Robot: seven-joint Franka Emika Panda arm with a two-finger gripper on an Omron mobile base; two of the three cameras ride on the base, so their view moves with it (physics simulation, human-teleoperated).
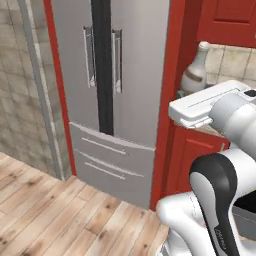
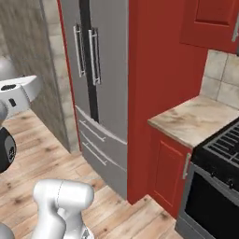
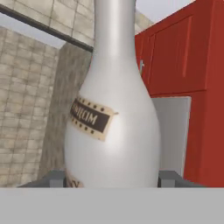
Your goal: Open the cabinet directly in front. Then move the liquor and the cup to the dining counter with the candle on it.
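Here the gripper (image 3: 112,179) clasps the liquor (image 3: 111,127) low on its bulbous body between the fingers; glossy, likely slippery, top-heavy, fragile.

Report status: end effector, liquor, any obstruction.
End effector closed on the liquor, fingers either side of its base. Bottle upright, carried. Fridge and red panel ahead; nothing touching the bottle.

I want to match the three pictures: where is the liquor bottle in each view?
Left base view: liquor bottle upper right, before the beige tiles.
Right base view: grey curve at the left edge, perhaps it; cannot tell.
Hand view: centre, from bottom to top.
Shared landmark: steel fridge.
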